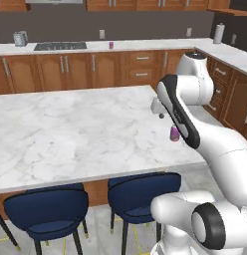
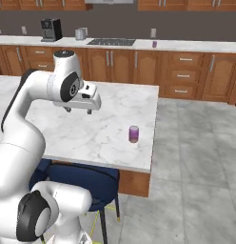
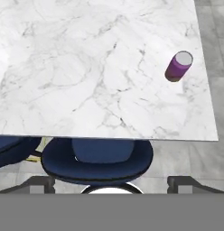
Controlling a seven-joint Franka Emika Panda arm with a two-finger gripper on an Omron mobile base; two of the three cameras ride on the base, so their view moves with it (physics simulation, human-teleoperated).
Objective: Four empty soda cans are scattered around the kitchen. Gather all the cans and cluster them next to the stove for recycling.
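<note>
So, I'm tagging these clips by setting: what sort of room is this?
A home kitchen, rendered: a stove set in the back counter, wooden cabinets beneath, and a marble island with blue stools.

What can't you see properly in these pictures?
- Soda can on the island: upper right side hidden by the arm, left base view.
- Far soda can by the stove: too small for detail.
- Stool: front cut off, hand view.
</note>
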